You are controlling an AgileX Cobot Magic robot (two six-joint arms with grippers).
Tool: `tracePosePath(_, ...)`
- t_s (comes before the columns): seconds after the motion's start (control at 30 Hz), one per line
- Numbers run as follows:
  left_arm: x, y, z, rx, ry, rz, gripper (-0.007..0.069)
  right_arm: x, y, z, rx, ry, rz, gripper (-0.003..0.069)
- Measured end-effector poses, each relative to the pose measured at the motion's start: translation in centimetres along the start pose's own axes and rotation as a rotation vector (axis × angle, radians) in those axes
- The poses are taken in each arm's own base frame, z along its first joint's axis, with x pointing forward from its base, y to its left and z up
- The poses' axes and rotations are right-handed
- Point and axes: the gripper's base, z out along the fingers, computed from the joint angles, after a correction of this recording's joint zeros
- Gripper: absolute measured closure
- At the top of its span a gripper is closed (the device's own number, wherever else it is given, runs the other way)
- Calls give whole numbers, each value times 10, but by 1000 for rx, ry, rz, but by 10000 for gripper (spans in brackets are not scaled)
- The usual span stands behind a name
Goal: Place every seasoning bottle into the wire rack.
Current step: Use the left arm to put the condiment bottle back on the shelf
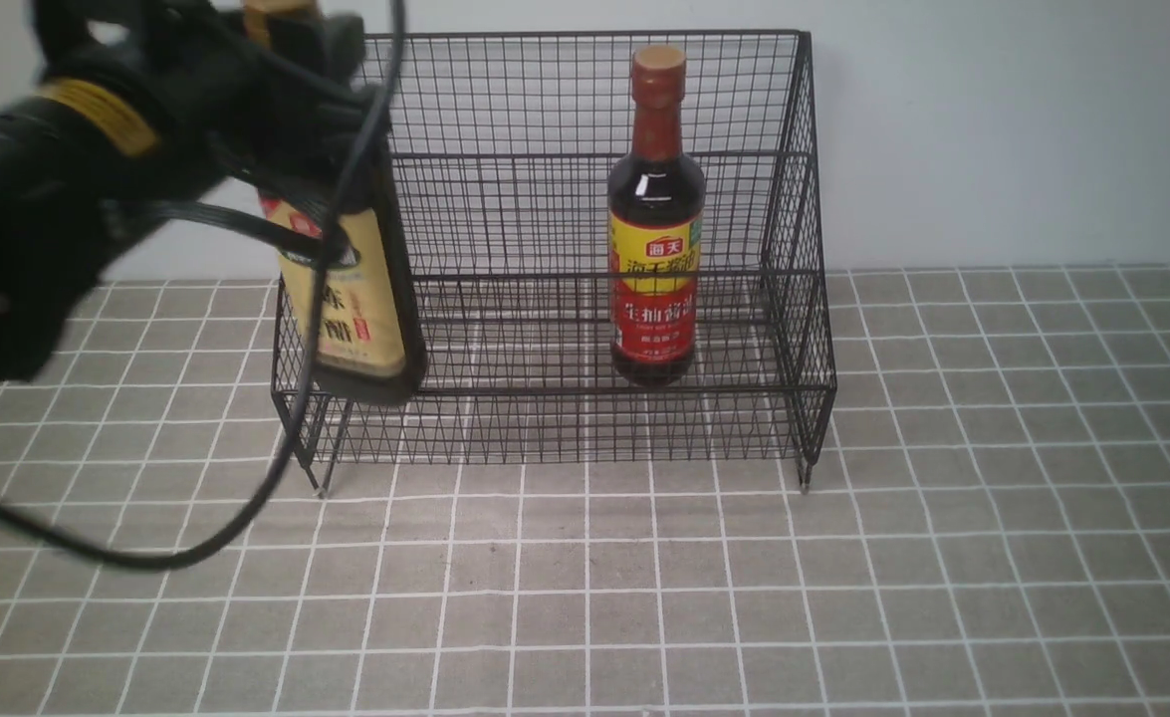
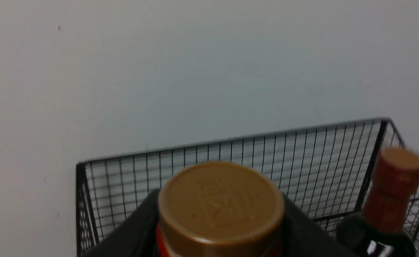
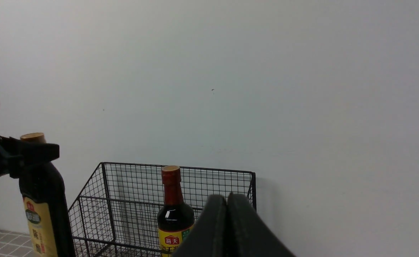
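The black wire rack (image 1: 565,239) stands at the back of the tiled table against the wall. The slimmer red-necked bottle (image 1: 655,219) stands upright on the rack's lower shelf, right of middle; it also shows in the left wrist view (image 2: 387,200) and the right wrist view (image 3: 173,210). My left gripper (image 1: 296,50) is shut on the neck of the broad gold-capped bottle (image 1: 355,289), holding it upright over the rack's left front corner. Its gold cap (image 2: 220,203) fills the left wrist view between the black fingers. My right gripper (image 3: 227,203) is shut and empty, out of the front view.
A black cable (image 1: 246,518) loops from the left arm down over the tiled table (image 1: 843,558) in front of the rack's left leg. A plain white wall (image 1: 993,129) stands right behind the rack.
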Motion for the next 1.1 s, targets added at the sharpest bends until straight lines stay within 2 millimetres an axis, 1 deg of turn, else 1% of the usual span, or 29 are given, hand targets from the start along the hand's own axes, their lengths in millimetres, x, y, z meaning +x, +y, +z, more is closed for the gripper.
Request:
tracePosePath(0.13,4,0,9,0,-16,-1,314,0,0,0,-1,1,2,669)
tracePosePath(0.17,10,0,13,-1,1,-1,314,0,0,0,-2,1,3,669)
tracePosePath(0.2,11,0,14,-1,3,0,314,0,0,0,-2,1,4,669)
tracePosePath(0.27,19,1,19,-2,36,4,314,0,0,0,-2,3,4,669)
tracePosePath(0.5,32,3,27,-7,84,12,314,1,0,0,-4,14,4,669)
tracePosePath(0.67,54,5,37,-28,190,-31,314,1,0,0,-4,14,4,669)
tracePosePath(0.87,55,8,40,-62,186,-113,314,2,1,0,-6,24,4,669)
tracePosePath(1.0,55,8,40,-67,196,-101,314,3,1,0,-7,28,4,669)
tracePosePath(1.07,55,8,40,-65,204,-89,303,3,1,0,-7,28,4,669)
tracePosePath(1.1,56,8,40,-63,216,-85,269,3,1,0,-7,28,4,669)
